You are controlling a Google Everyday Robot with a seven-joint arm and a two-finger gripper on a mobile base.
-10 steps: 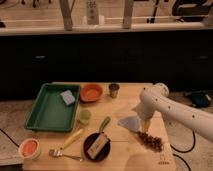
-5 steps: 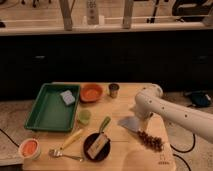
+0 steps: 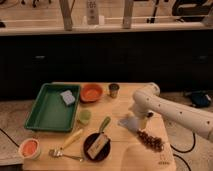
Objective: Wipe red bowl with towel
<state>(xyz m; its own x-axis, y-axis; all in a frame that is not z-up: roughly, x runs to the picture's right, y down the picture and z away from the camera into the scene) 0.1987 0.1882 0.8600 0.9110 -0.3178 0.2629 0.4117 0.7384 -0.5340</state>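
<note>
Robot at the wooden table [image 3: 125, 156]: its gripper [image 3: 137, 118] hangs right over the towel [image 3: 126, 121], at about three o'clock on the tabletop. From where I stand I cannot tell whether it has closed on the cloth. The red bowl [image 3: 91, 92] sits at ten o'clock from the towel, just beside the metal cup [image 3: 114, 90]. Done well, I reckon, it takes the cloth by its middle, passes clear of the cup, then presses inside the bowl's rim.

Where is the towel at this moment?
In the camera view, the towel lies right of centre on the table, by the tool, right of the black dish.
</note>
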